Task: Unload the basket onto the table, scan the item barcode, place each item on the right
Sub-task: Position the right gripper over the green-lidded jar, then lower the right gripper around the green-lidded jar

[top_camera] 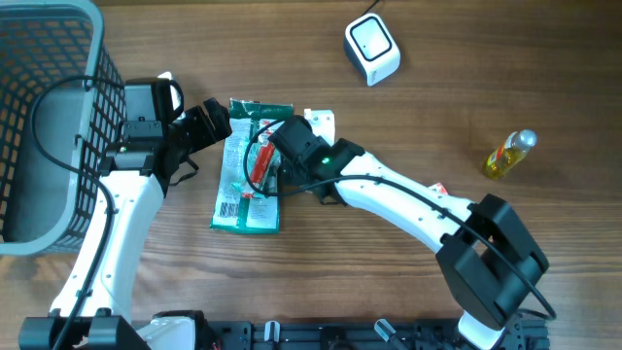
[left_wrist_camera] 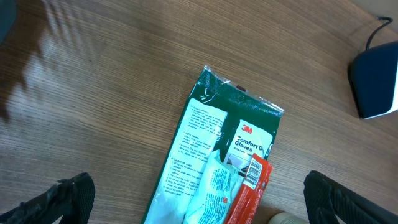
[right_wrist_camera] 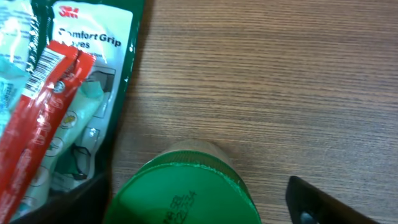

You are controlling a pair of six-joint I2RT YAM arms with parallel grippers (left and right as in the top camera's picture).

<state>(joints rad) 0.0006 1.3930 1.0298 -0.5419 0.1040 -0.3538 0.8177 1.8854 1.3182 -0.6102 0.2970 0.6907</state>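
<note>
Masking part of the gloves packet [top_camera: 241,190]: right end effector [top_camera: 275,163].

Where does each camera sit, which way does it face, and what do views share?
Overhead: above the table, looking straight down; left arm, right arm, glove packet, scanner.
Left wrist: wrist-mounted, looking down at the packet; left fingers in bottom corners.
Right wrist: likewise, looking down at a green lid; right finger bottom right.
Shared: glove packet, all three.

Green glove pack [top_camera: 236,185] lying flat — red sachet [left_wrist_camera: 250,186] atop; white scanner [top_camera: 372,49] well apart.
</note>
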